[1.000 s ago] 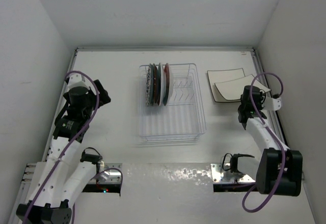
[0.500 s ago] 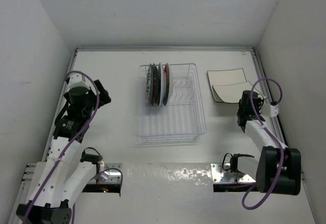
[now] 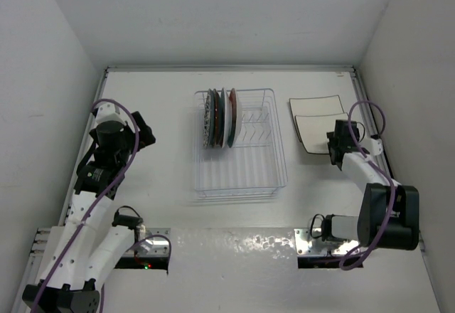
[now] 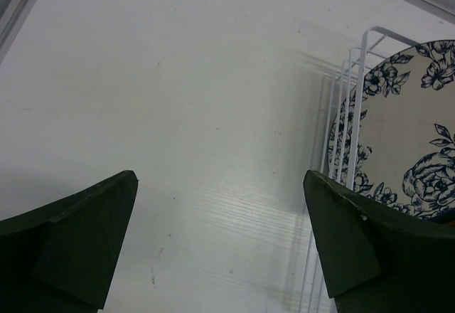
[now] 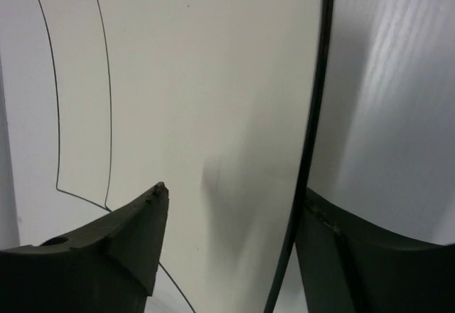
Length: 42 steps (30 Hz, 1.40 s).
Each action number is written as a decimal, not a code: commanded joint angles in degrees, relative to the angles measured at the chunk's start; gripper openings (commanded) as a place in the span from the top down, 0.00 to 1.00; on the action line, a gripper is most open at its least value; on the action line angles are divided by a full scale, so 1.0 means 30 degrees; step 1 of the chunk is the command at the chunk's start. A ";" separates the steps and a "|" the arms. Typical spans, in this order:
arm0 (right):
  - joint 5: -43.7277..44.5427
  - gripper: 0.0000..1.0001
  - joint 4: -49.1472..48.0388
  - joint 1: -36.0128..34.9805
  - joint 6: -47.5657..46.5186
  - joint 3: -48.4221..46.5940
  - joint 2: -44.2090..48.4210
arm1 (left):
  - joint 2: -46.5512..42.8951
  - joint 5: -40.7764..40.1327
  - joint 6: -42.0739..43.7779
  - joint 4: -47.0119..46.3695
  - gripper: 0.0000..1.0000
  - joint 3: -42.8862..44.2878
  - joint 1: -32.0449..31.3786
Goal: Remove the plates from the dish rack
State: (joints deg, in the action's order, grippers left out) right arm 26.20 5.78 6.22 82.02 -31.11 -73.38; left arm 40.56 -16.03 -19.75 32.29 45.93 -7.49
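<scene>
The see-through wire dish rack [image 3: 245, 163] stands mid-table, with several round plates [image 3: 219, 117] upright at its far left end. The outermost is white with a dark floral pattern [image 4: 405, 135], seen behind the rack wires [image 4: 354, 92] in the left wrist view. Two pale square dark-rimmed plates lie overlapped right of the rack, the upper one [image 3: 316, 132] [image 5: 213, 78] partly over the lower one [image 3: 315, 105] [image 5: 71, 92]. My right gripper [image 3: 338, 144] [image 5: 234, 192] is open astride the upper plate's near edge. My left gripper [image 3: 141, 134] [image 4: 220, 185] is open over bare table left of the rack.
Walls close in the table at the back, left and right. The right wall runs just beyond the square plates. The rack's near half is bare wire floor. The arm bases and mounting plates [image 3: 234, 245] sit along the near edge.
The square plate that my right gripper held tilted is still tilted over the other square plate, and the right jaws have opened. The left arm has not moved.
</scene>
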 commanded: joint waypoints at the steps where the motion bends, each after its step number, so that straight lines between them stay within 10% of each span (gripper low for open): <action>1: -0.0908 0.32 0.0382 0.0007 -0.1437 -0.2659 -0.1137 | 0.0016 0.0129 0.0254 -0.0833 0.00 0.0304 -0.0229; 26: -0.3048 0.01 0.2258 0.0007 -0.3667 -0.8493 -0.8114 | 0.0192 0.0275 0.0313 -0.0920 0.00 0.0246 -0.0405; 42: -0.4891 0.01 0.3462 0.0124 -0.3110 -1.0721 -1.1191 | 0.0573 0.0802 0.0518 -0.1009 0.00 0.0217 -0.0464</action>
State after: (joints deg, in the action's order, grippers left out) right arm 15.07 16.10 6.31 72.38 -60.12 -105.38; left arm 42.39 -14.70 -19.33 31.90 45.93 -8.29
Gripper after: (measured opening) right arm 0.986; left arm 0.999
